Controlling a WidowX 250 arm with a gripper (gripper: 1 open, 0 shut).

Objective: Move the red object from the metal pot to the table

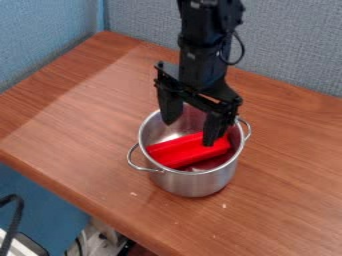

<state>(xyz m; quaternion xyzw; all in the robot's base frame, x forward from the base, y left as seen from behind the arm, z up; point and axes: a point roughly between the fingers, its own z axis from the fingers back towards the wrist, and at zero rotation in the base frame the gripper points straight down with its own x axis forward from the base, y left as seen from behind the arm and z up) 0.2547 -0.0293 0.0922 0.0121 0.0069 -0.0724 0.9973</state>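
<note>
We are seeing the black arm reaching straight down from above, its gripper [194, 118] pointing into the mouth of the metal pot [191, 175]. The jaws are standing wide open, gripping nothing; one finger is hanging by the pot's far rim, the other is dipping near the red object [189, 150]. That smooth, bright red block is lying tilted inside the shiny, round, straight-sided pot, which is sitting on the reddish-brown wood-grain table [74, 95].
</note>
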